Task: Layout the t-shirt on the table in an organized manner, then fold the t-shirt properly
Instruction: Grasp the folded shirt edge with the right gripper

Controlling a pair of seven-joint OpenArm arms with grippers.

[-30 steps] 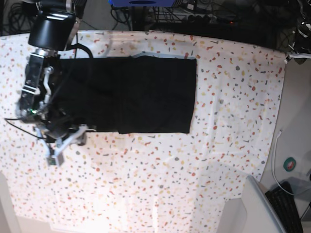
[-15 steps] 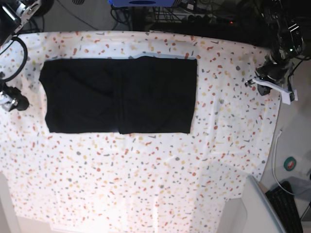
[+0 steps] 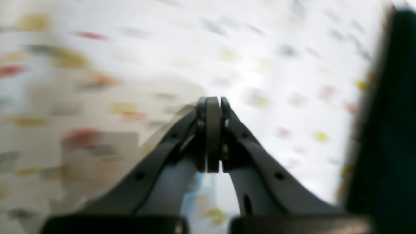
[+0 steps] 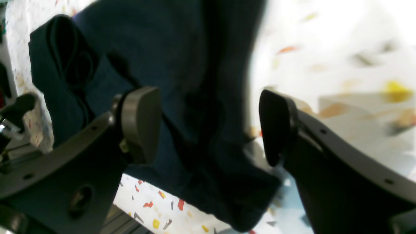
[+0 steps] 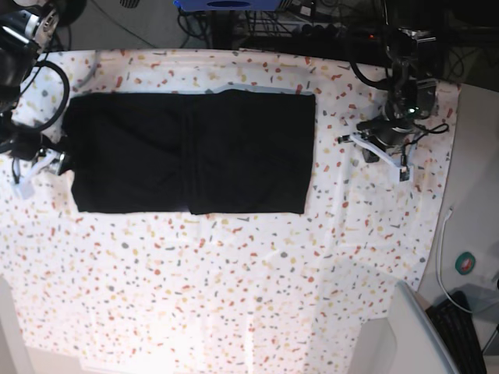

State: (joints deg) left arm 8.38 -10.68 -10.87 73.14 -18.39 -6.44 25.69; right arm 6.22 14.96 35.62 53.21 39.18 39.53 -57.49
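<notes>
T-shirt [image 5: 191,152]: black, folded into a flat rectangle, lies on the table [image 5: 234,288] in the upper-left part of the base view. A vertical crease runs near its middle.

Left gripper [image 5: 376,148]: over bare speckled cloth at about 3 o'clock from the shirt, well apart from its right edge. In the left wrist view its fingers [image 3: 213,130] are pressed together, pad against pad, nothing between them. That view is heavily blurred; the dark band at its 3 o'clock edge is probably the t-shirt [image 3: 386,123], though I cannot be sure.

Right gripper [image 5: 39,165]: at 9 o'clock of the shirt, just beside its left edge. In the right wrist view the jaws stand wide apart, one pad [image 4: 141,123] at 9 o'clock, the other at 3 o'clock. Dark fabric [image 4: 182,97] fills the space behind and between them, with a bunched corner low in the frame. Neither pad appears to touch the cloth. Speckled table surface [image 4: 341,65] shows at 2 o'clock.
</notes>
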